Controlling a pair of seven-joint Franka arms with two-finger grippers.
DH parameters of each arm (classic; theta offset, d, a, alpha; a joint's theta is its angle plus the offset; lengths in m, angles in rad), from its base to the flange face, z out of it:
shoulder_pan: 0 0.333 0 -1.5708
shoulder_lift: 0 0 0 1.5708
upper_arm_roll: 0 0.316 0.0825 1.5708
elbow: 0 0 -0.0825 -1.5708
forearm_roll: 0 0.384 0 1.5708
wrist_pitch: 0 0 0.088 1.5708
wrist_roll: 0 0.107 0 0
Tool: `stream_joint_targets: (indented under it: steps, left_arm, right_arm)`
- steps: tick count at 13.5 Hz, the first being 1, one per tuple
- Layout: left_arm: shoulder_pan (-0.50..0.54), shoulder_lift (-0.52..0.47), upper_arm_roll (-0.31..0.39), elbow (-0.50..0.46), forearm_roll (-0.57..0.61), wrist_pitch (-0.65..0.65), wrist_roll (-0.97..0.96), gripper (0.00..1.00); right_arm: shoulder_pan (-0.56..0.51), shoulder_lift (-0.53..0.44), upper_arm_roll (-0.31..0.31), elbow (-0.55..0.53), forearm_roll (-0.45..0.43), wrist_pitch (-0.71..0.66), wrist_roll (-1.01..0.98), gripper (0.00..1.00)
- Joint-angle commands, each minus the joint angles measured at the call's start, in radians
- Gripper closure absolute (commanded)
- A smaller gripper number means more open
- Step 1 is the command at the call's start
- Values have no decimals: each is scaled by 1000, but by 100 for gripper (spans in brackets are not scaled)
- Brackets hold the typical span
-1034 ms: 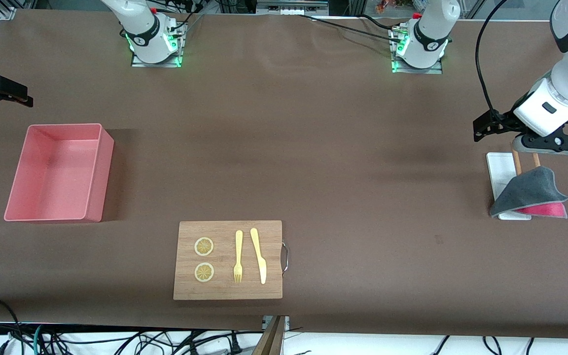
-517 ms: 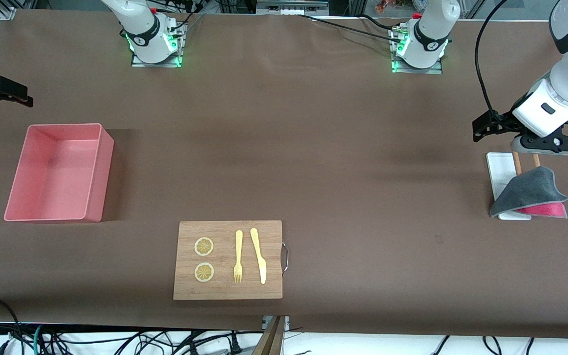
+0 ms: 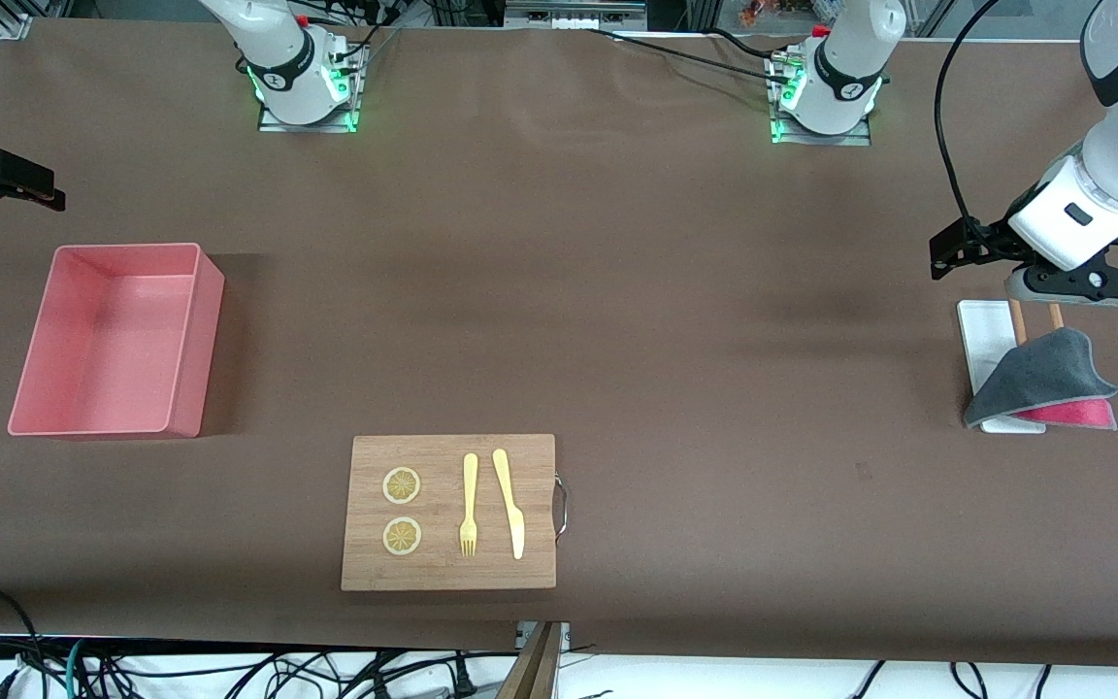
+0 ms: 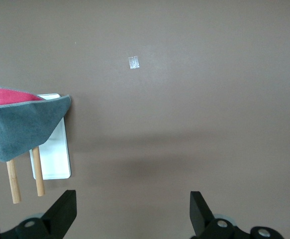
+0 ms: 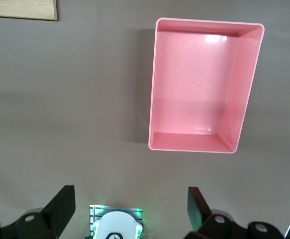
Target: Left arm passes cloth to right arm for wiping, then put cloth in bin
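The cloth (image 3: 1039, 379), dark grey with a pinkish-red underside, hangs draped over two wooden pegs (image 3: 1017, 320) on a small white tray (image 3: 984, 340) at the left arm's end of the table. My left gripper (image 3: 1088, 284) hovers above the tray's edge farther from the front camera, clear of the cloth. In the left wrist view it (image 4: 132, 216) is open and empty over bare table, with the cloth (image 4: 20, 127) off to one side. My right gripper (image 3: 25, 189) waits, open and empty (image 5: 130, 206), above the table by the pink bin (image 3: 113, 340), which is empty (image 5: 199, 84).
A wooden board (image 3: 449, 512) lies near the table's front edge. On it are two lemon slices (image 3: 402, 485), a yellow fork (image 3: 469, 505) and a yellow knife (image 3: 510, 503). The right arm's base (image 5: 116, 224) shows below its fingers.
Nothing has moved.
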Motion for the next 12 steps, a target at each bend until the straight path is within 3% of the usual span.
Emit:
stream_joint_targets:
  steps: [1, 7, 12]
  left_arm:
    - [-2, 15, -2, 31, 24, -38, -8, 0]
    - [5, 50, 2, 28, 24, -159, 28, 0]
    - [227, 146, 7, 32, 25, -103, 419, 0]
  right_arm:
    - [-10, 7, 2, 21, 22, -6, 10, 0]
    - [-10, 7, 2, 21, 22, -6, 10, 0]
    - [-10, 7, 2, 21, 22, -6, 10, 0]
